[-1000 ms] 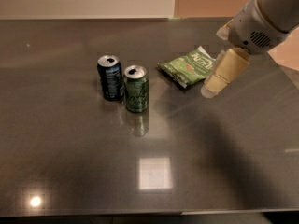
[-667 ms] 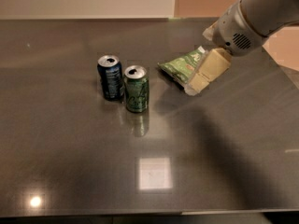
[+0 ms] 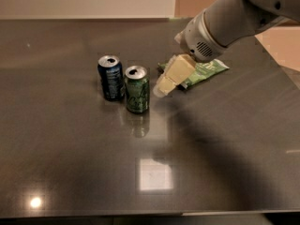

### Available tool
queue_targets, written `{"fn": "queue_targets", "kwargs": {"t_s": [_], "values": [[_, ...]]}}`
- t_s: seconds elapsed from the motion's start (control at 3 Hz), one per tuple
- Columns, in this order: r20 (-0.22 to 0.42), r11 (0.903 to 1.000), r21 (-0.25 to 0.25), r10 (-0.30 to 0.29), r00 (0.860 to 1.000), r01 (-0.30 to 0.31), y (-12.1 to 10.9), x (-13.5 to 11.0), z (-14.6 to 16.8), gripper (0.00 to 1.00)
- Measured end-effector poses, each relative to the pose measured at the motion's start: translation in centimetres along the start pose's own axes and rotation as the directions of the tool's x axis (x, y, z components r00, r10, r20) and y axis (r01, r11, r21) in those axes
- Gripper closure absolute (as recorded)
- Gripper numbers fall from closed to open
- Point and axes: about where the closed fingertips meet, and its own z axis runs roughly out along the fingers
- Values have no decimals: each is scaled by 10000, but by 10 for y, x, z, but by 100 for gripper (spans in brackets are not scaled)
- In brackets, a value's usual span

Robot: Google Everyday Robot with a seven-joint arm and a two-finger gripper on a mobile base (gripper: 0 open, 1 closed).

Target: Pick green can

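The green can (image 3: 137,89) stands upright on the dark table (image 3: 70,163), left of centre, with a silver top and pale lettering. A dark blue can (image 3: 110,77) stands just to its left and a little behind. My gripper (image 3: 161,87) comes in from the upper right on a white arm (image 3: 229,18). Its cream fingers point down and to the left. The fingertips hang just to the right of the green can, a small gap apart from it. Nothing is held.
A flat light-green snack bag (image 3: 206,69) lies behind the gripper, partly hidden by it. The table's right edge (image 3: 281,64) runs along the far right. A bright light reflection (image 3: 152,174) shows on the table front.
My gripper has moved left and down from beside the snack bag to just right of the green can. The cans have not moved.
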Motion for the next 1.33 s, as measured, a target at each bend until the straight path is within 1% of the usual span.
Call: {"fn": "queue_targets", "kwargs": {"t_s": [0.33,0.67,1.0,1.33], "values": [[185,9995,-311,-48,9998,53,12,-12,26,0],[379,9981,-611,-4,9993,27,24,-23,45,0],[487,9963,-857,62,9988,-20,33,-31,59,0],[493,9953,-969,85,9987,-37,36,-35,69,0]]}}
